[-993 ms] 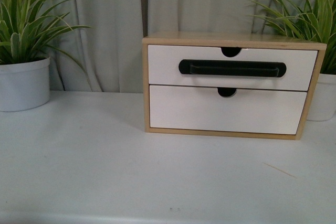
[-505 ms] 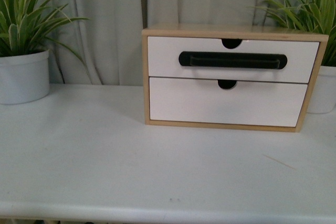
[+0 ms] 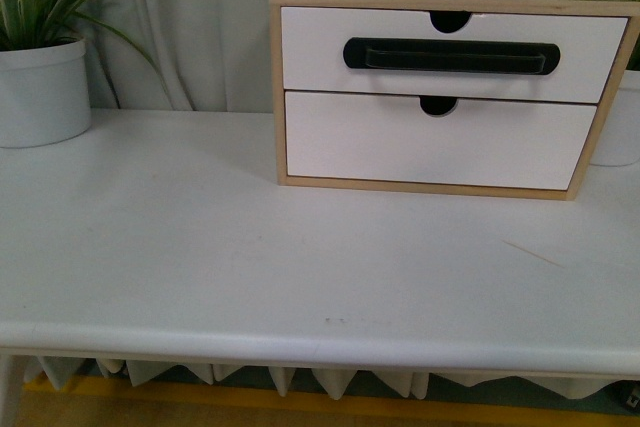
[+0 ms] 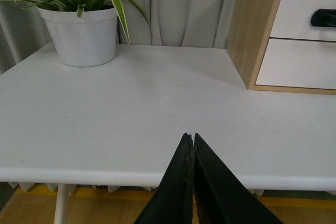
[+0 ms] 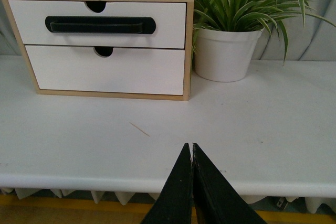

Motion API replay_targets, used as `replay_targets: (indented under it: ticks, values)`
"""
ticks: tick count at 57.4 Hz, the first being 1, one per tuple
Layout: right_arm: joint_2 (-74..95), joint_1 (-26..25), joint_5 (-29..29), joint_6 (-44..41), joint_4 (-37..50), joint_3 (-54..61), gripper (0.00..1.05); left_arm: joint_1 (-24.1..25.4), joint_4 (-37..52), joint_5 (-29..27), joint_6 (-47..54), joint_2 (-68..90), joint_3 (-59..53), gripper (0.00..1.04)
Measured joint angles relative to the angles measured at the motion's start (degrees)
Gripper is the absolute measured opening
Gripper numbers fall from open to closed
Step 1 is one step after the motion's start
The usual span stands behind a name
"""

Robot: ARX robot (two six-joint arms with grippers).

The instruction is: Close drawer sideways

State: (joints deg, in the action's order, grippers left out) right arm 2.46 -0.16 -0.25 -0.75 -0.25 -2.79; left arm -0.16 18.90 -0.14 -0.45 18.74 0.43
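The drawer [image 3: 320, 47] is the upper one in a light-wood cabinet [image 3: 276, 87] at the back of the white table. It has a white front, a long black bar handle [image 3: 450, 56] and a semicircular notch at its top edge. It looks about flush with the cabinet front. It also shows in the right wrist view [image 5: 168, 19] and partly in the left wrist view [image 4: 299, 14]. My left gripper [image 4: 190, 136] is shut and empty over the table's front edge. My right gripper [image 5: 191, 145] is shut and empty over the front edge too. Neither arm shows in the front view.
Below it sits a plain white drawer front [image 3: 430, 142] without a handle. A potted plant in a white pot [image 3: 40, 92] stands at the back left, another white pot [image 5: 226, 53] right of the cabinet. A thin sliver [image 3: 532, 253] lies on the table [image 3: 200, 247].
The front view has shifted: the cabinet and plants now sit higher in the frame and the table's front edge shows. The drawer looks unchanged.
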Motion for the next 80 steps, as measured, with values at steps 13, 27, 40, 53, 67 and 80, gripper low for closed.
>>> replay_targets:
  ticks: [13, 27, 40, 53, 67, 80]
  values:
    - [-2.19, 0.0, 0.02, 0.02, 0.11, 2.43, 0.01, 0.0, -4.92, 0.0, 0.0, -5.01, 0.0, 0.04]
    - [-2.23, 0.0, 0.0, 0.0, 0.11, 2.43, 0.01, 0.0, -16.74, 0.13, 0.0, -14.82, 0.02, 0.04]
    - [-2.23, 0.0, 0.02, 0.0, 0.11, 2.43, 0.01, 0.0, -18.78, 0.11, 0.02, -18.43, 0.02, 0.04]
    - [-2.23, 0.0, 0.0, 0.0, 0.11, 2.43, 0.29, 0.02, -18.78, 0.11, 0.02, -18.49, 0.02, 0.32]
    - [-2.23, 0.0, 0.0, 0.0, 0.11, 2.43, 0.7, 0.02, -18.78, 0.11, 0.0, -18.49, 0.02, 0.75]
    - [-2.23, 0.0, 0.0, 0.09, 0.11, 2.43, 0.96, 0.0, -18.78, 0.11, 0.09, -18.49, 0.02, 0.99]
